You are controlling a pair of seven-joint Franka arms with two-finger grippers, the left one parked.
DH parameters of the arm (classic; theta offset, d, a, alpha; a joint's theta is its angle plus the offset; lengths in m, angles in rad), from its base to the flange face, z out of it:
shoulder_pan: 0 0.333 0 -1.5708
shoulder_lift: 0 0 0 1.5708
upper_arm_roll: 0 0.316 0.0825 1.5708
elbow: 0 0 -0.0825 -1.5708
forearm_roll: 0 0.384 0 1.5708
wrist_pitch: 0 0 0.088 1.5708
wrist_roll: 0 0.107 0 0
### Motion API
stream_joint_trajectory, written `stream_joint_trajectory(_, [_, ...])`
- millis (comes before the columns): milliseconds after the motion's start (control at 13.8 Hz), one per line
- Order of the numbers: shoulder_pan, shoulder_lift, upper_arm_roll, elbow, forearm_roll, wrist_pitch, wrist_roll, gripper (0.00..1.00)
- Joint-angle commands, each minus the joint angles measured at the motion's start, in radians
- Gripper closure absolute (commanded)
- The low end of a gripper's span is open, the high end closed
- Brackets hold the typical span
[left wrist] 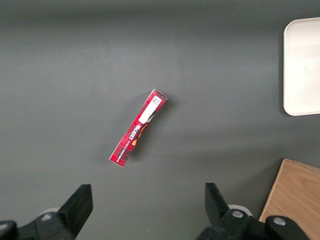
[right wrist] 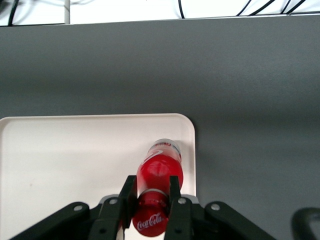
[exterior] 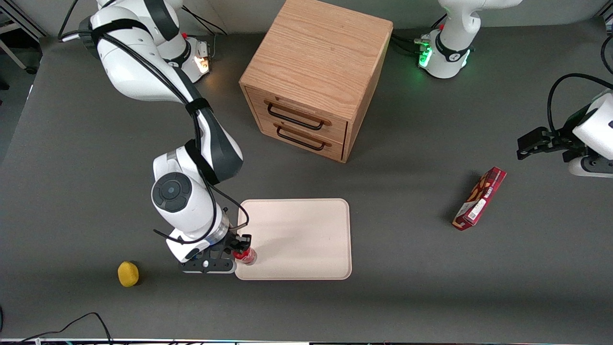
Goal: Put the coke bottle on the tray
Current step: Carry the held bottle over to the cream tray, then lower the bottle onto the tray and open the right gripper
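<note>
Red coke bottle point(exterior: 245, 255) is held in the air in the front view over the tray point(exterior: 306, 230) corner nearest the camera and toward the working arm's end, with the end effector point(exterior: 238, 250) closing around its neck from above. A wooden drawer cabinet point(exterior: 313, 76) is sitting farther from the camera than the tray, a yellow ball-like object point(exterior: 128, 273) is lying on the grey surface point(exterior: 407, 287) near the working arm, and a red snack box point(exterior: 480, 198) is lying toward the parked arm's end.

Left wrist view: the snack box point(left wrist: 138, 128) is lying on the surface point(left wrist: 75, 75), well apart from a tray point(left wrist: 302, 65) corner.

Right wrist view: the end effector point(right wrist: 150, 202) fingers point(right wrist: 127, 200) are pressing both sides of the coke bottle point(right wrist: 159, 172) below its cap, the clear base hanging above the tray point(right wrist: 65, 160) just inside the rim.
</note>
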Motion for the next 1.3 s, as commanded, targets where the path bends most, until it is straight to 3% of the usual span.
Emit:
stream_joint_trajectory(0, [0.0, 0.041, -0.006, 0.047, -0.012, 0.017, 0.027, 1.0])
stream_joint_trajectory(724, [0.0, 0.046, -0.001, 0.046, -0.008, -0.015, 0.027, 1.0])
stream_joint_trajectory(796, [-0.002, 0.048, 0.0, 0.046, -0.002, -0.014, 0.025, 0.93])
stream_joint_trajectory(868, [-0.002, 0.048, -0.003, 0.043, -0.002, -0.006, 0.016, 0.01])
stream_joint_trajectory(1230, [0.001, -0.003, -0.01, 0.052, -0.008, -0.084, 0.013, 0.0])
